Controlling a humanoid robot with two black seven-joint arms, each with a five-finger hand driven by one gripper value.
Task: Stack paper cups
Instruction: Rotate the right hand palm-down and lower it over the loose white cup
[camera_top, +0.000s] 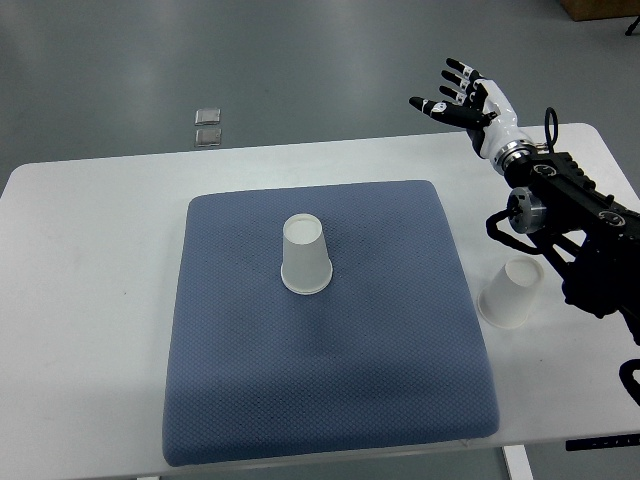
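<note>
Two cups, both upside down and well apart, were all I had on the table (90, 300) at this point, and neither was stacked. Nearest me lay the pad (330, 400), a blue-grey cushion covering the table's middle. On it, a little left of centre, stood the first cup (304, 254), mouth down, untouched. Off the pad's right edge, on bare tabletop, sat the second cup (511, 292), also inverted and leaning a little, just beside the black forearm of the right arm.

Further back, the right hand (462, 100) hung above the table's far right corner, past the pad, fingers spread and released, holding nothing. It was well clear of both cups. The left arm did not show anywhere in my view.

By my reading the job had hardly begun: no cup was gripped, none lifted, none nested on another. What remained was the whole of it, as I judged: bring the hand down to one cup, most likely the nearer one by the forearm, take hold, carry it across and set it over the one on the pad.

My count stood at two cups, one pad, one table, one hand in view. Beyond the table's far edge, two small grey squares (208, 127) lay on the floor, one behind the other.
</note>
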